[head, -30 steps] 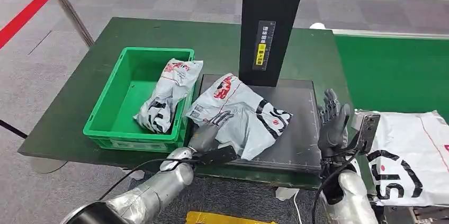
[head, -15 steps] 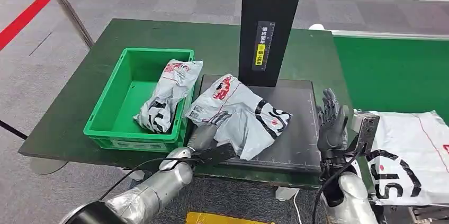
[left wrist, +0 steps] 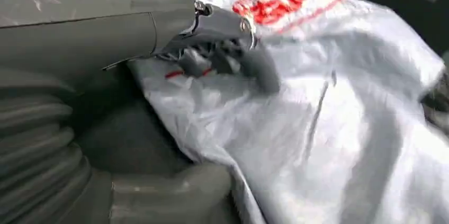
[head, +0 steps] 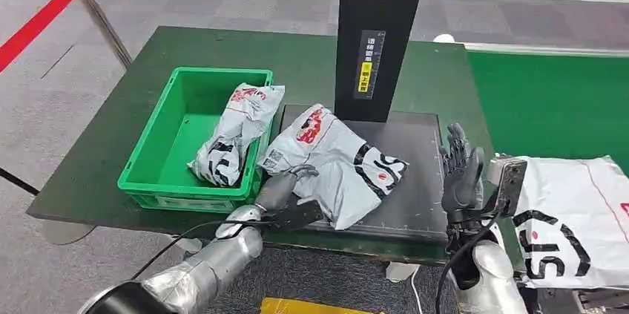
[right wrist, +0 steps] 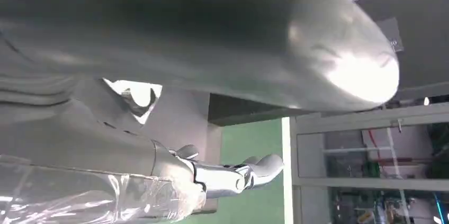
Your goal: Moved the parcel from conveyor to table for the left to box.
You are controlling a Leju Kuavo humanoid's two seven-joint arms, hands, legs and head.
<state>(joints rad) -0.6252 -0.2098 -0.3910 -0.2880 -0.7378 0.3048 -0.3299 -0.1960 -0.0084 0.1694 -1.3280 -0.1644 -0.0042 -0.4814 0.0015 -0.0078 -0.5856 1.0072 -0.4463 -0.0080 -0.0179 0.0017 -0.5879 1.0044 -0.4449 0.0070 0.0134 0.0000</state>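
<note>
A grey parcel [head: 337, 165] with red and black print lies on the black scale plate [head: 419, 188] at the table's middle. My left hand [head: 285, 184] grips its near-left corner, fingers curled over the top. In the left wrist view the fingers [left wrist: 233, 60] press on the parcel [left wrist: 328, 118] and the thumb lies under its edge. My right hand [head: 461, 173] stands upright at the plate's right edge, fingers apart and holding nothing. The green box [head: 148, 151] sits left of the plate, with another parcel [head: 234, 132] leaning over its right rim.
A black column [head: 378, 32] rises behind the plate. A large white parcel [head: 571, 217] lies on the conveyor at the right, beside my right arm. The dark green table [head: 96, 173] extends left of the box. A red barrier tape [head: 33, 21] runs at the far left.
My left hand's fingers have curled down onto the parcel's corner, and the parcel has shifted slightly toward the box. My right hand has barely moved.
</note>
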